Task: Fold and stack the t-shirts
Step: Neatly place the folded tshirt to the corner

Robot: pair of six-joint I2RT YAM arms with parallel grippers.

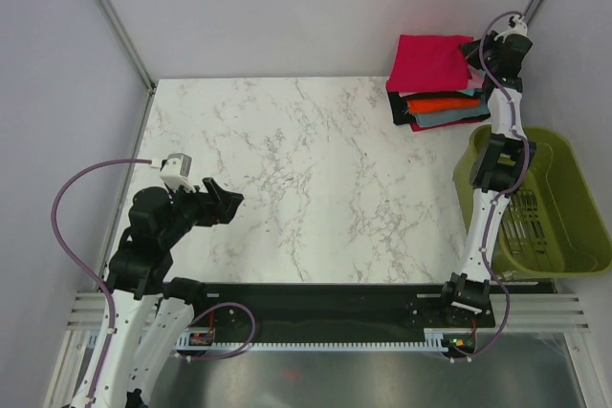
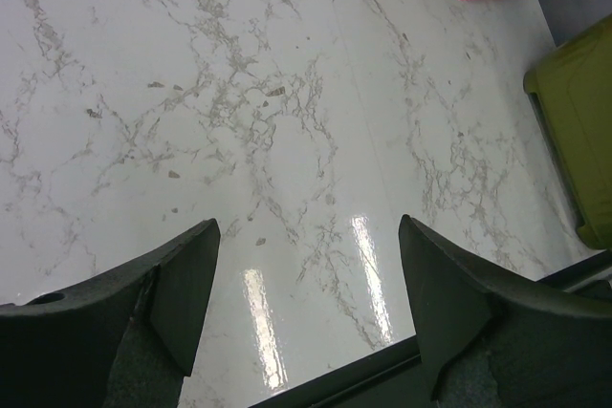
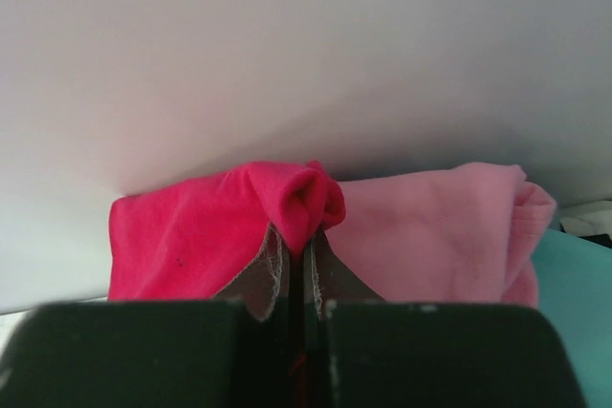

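A stack of folded t-shirts (image 1: 435, 93) lies at the table's far right corner, the crimson-red one (image 1: 430, 62) on top, with orange (image 1: 440, 102), teal-grey (image 1: 451, 118) and black layers beneath. My right gripper (image 1: 475, 50) is at the stack's right edge. In the right wrist view it (image 3: 298, 241) is shut on a bunched fold of the crimson-red t-shirt (image 3: 182, 236), and a pink t-shirt (image 3: 430, 236) lies beside that fold. My left gripper (image 1: 228, 203) hovers over the near left of the table. Its jaws (image 2: 308, 236) stand wide open with nothing between them.
An olive-green plastic basket (image 1: 574, 226) stands at the right edge of the marble table (image 1: 306, 169), just in front of the stack. It also shows in the left wrist view, basket (image 2: 574, 112). Grey walls close in behind the stack.
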